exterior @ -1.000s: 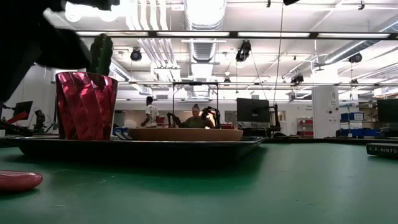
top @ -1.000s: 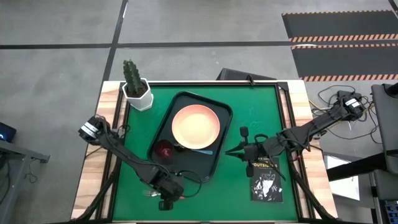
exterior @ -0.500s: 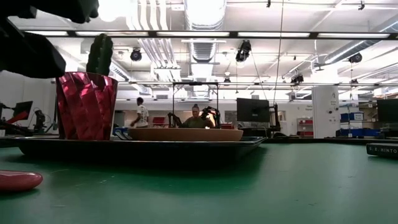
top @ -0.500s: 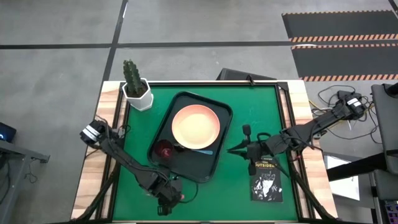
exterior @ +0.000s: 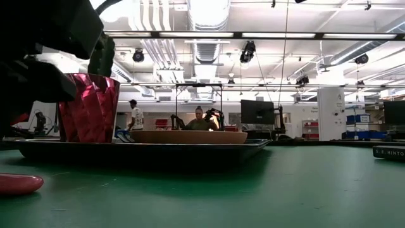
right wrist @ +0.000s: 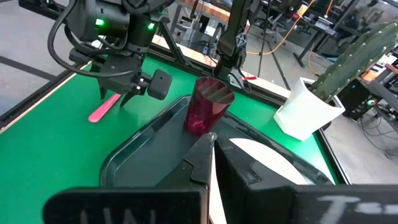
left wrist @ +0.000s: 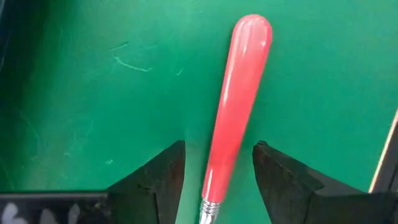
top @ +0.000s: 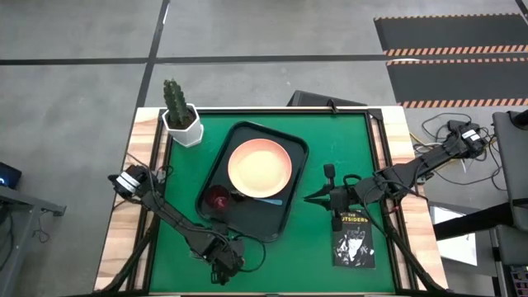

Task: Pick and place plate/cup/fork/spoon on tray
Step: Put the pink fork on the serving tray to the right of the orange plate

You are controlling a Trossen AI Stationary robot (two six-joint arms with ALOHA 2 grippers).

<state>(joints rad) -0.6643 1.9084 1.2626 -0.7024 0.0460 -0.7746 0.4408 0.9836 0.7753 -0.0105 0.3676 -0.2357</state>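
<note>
The left gripper's [left wrist: 216,165] fingers [left wrist: 158,180] stand spread on either side of the fork [left wrist: 235,118], its pink handle lying flat on the green bench [top: 330,140] between them, not clenched. This is near the bench's front edge, toward its left corner, just off the tray's [top: 285,216] near corner. On the tray sit the plate [top: 260,167], the cup [top: 218,198] beside it and the spoon [top: 266,200] along the plate's front edge. The right gripper [top: 315,198] hangs beside the tray's right rim, fingers closed and holding nothing, over a black book [top: 354,239]. A potted cactus [top: 181,115] stands at the far left corner.
</note>
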